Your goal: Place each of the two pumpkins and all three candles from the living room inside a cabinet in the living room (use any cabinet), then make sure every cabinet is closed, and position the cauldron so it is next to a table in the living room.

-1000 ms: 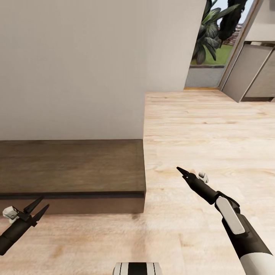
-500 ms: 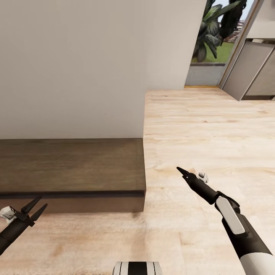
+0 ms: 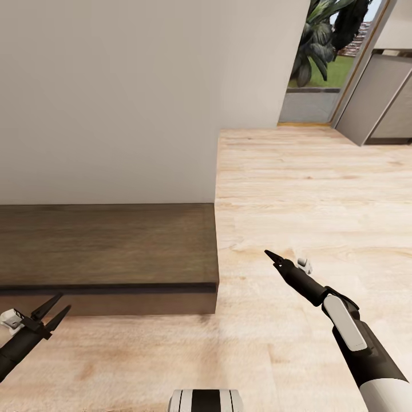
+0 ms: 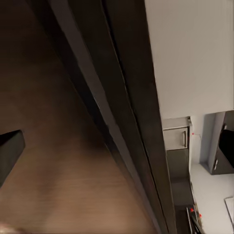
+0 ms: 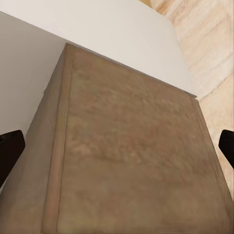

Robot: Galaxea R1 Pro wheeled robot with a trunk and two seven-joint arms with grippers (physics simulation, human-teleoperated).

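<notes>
The cabinet (image 3: 109, 246) is a long, low dark-brown wooden unit against the white wall, at the left of the head view. Its right end stops near the wall's corner, and its front shows no pulled-out part. My left gripper (image 3: 62, 303) is open, low and just in front of the cabinet's front face (image 4: 73, 146). My right gripper (image 3: 272, 256) hangs over the wooden floor to the right of the cabinet's end; its wrist view looks at the cabinet's right end face with the fingertips (image 5: 9, 151) wide apart, open and empty. The pumpkins, candles, cauldron and table are out of view.
Pale wood floor (image 3: 309, 189) stretches to the right and toward a glass doorway with plants (image 3: 320, 51) at the far right. A grey unit (image 3: 383, 97) stands beside that doorway. A white wall (image 3: 114, 97) rises behind the cabinet.
The whole picture has shifted slightly, so the camera has moved. The left gripper stays in almost the same place in the head view. The right arm keeps its pose.
</notes>
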